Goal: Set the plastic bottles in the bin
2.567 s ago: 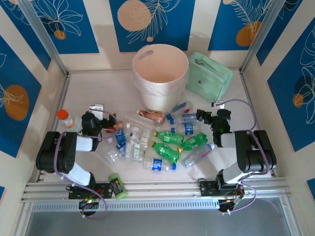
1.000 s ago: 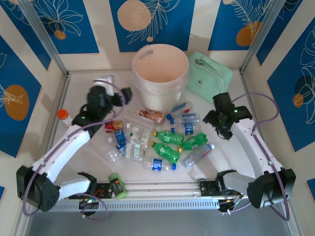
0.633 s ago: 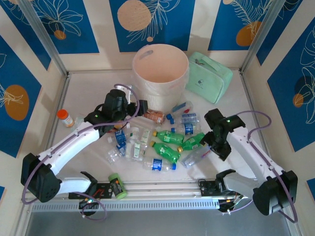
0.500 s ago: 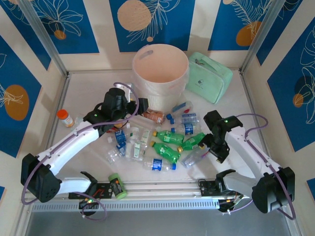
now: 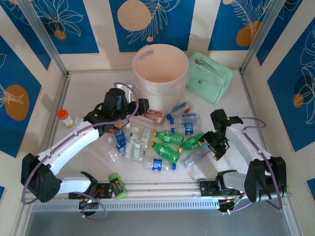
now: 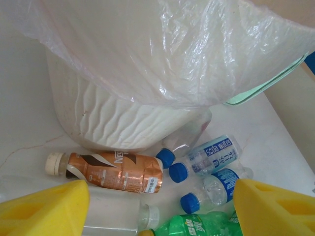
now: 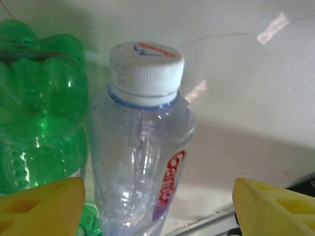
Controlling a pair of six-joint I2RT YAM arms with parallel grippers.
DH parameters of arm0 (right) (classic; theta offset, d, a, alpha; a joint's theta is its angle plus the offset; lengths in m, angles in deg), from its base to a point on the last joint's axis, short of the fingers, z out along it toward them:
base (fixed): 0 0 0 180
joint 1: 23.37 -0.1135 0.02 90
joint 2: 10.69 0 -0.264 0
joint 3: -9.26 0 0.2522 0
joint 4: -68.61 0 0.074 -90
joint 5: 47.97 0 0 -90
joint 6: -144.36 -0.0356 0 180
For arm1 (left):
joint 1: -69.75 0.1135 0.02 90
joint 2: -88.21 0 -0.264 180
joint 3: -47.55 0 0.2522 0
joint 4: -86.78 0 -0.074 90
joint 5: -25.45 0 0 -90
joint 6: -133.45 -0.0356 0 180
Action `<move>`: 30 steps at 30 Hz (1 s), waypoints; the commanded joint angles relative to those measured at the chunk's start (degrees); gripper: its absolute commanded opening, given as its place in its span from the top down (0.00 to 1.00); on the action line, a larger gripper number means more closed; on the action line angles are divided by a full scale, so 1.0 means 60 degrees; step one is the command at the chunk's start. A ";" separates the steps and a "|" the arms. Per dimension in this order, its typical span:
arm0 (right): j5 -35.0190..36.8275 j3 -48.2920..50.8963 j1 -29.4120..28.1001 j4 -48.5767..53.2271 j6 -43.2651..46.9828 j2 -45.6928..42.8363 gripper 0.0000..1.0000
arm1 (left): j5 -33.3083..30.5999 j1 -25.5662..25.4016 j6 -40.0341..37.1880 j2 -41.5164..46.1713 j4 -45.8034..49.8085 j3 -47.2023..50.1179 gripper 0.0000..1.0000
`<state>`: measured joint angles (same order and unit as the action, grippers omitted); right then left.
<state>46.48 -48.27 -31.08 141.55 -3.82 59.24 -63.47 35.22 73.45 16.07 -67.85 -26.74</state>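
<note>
Several plastic bottles lie in a heap mid-table: green ones [image 5: 170, 136], blue-labelled clear ones [image 5: 187, 129] and a brownish one [image 5: 153, 116]. The pink-cream bin [image 5: 160, 73] stands behind them. My left gripper [image 5: 143, 105] hangs open high beside the bin; its wrist view shows the brownish bottle [image 6: 113, 172], blue-capped bottles [image 6: 211, 155] and the bin's wall [image 6: 123, 113] ahead of the gripper [image 6: 161, 196]. My right gripper [image 5: 213, 149] is open at the heap's right end. Between its fingers [image 7: 44, 206] lies a clear white-capped bottle [image 7: 142, 147], untouched, beside a green bottle [image 7: 39, 123].
A mint-green zipped bag [image 5: 209, 76] lies right of the bin. An orange-capped jar [image 5: 65, 118] stands at the left wall. A light-green can [image 5: 117, 186] lies by the front rail. A plastic liner [image 6: 172, 54] drapes over the bin's side.
Both arms unfolded from near their bases; the right reached down to the heap, the left rose beside the bin. In the last half second the right gripper shifted slightly at the white-capped bottle; the left arm held almost still.
</note>
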 commanded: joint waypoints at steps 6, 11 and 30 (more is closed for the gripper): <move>-0.0197 0.0400 0.0278 -0.0567 0.0350 0.0705 0.22 | 0.0211 -0.0032 0.0167 0.0000 -0.0047 0.0018 0.28; -0.0155 0.0532 0.0442 -0.0823 0.0430 0.0922 0.23 | 0.0201 -0.0032 0.0127 0.0057 -0.0015 0.0013 0.30; 0.0747 -0.0110 0.0458 -0.0361 0.0748 0.0724 0.40 | 0.0142 -0.0032 0.0142 0.0073 0.0203 -0.0274 0.29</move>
<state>48.93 -46.68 -27.93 136.22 0.20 66.36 -63.05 35.22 73.65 16.07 -67.80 -26.74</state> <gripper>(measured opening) 0.601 0.705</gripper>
